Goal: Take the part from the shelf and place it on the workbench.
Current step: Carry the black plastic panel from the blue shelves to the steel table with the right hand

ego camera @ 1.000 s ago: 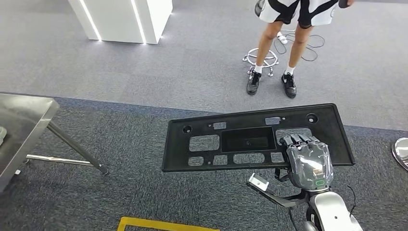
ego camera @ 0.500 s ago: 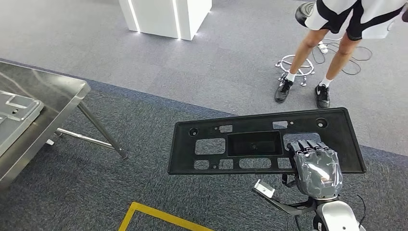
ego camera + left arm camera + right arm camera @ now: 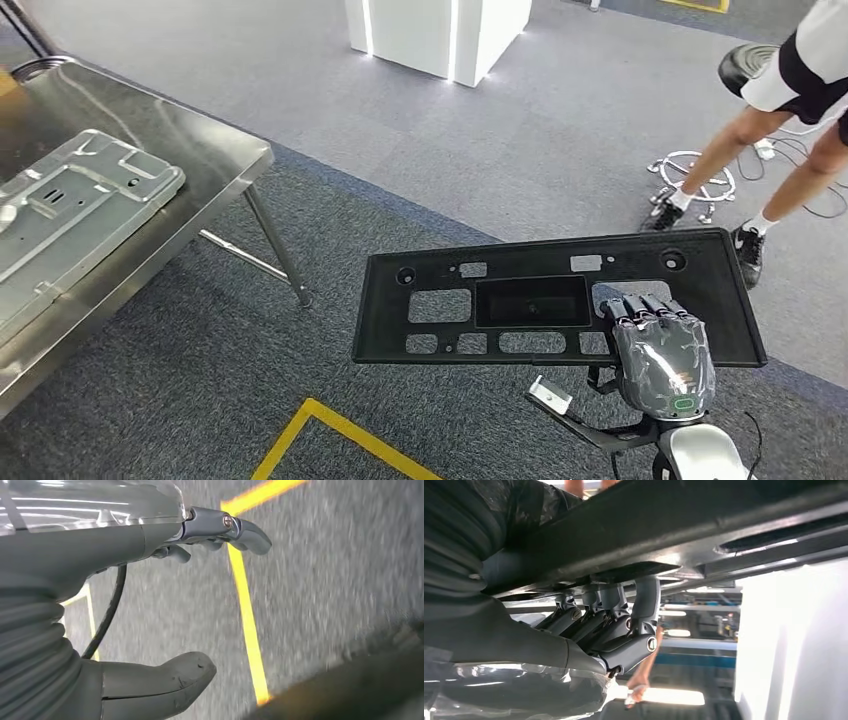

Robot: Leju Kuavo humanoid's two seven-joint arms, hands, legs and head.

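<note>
1. Head view: the right robot hand (image 3: 660, 350) grips the part (image 3: 540, 298), carried level over carpet; the surface (image 3: 200, 160) lies well apart, so placing remains.
2. Left wrist view: the left robot hand (image 3: 150, 605) hangs released, holding nothing.
3. Right wrist view: fingers (image 3: 624, 620) hook the part's edge.

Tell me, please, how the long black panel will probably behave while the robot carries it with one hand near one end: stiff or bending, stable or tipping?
The black panel looks fairly stiff: it juts far out from the right hand without visible sag. It is probably light, being thin with many cut-outs. Because the hand grips it near one end, the free end may tip or swing.
</note>
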